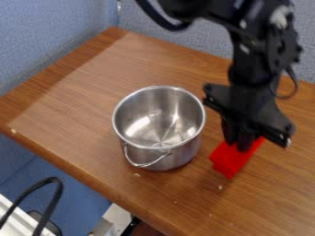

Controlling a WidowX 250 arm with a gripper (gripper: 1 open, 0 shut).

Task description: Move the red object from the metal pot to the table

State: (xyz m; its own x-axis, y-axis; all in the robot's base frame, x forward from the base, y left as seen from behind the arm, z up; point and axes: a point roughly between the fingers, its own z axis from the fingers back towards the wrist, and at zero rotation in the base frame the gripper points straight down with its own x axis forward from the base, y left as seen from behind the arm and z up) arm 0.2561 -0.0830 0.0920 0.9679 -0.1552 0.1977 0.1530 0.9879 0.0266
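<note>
My tool [246,140] points almost straight down at the right side of the surface [74,88], its dark fingers [240,134] pinched narrowly on the top end of the red object [231,157]. The block hangs below the fingers, slightly tilted, and its lower end is at the wood or just above it; I cannot tell whether it touches. It is outside the metal pot [159,126], just to the right of the pot's wall and clear of it.

Above the fingers, my black wrist bracket spreads sideways, and my arm [252,37] rises up and back toward the top of the view, with cables along it.

The pot stands upright near the middle of the reddish-brown surface, its shiny inside bare, its thin wire handle [147,160] hanging down the front toward the near edge. Beyond the surface is a blue wall [50,28], and a dark cable [31,198] loops below the near-left edge.
</note>
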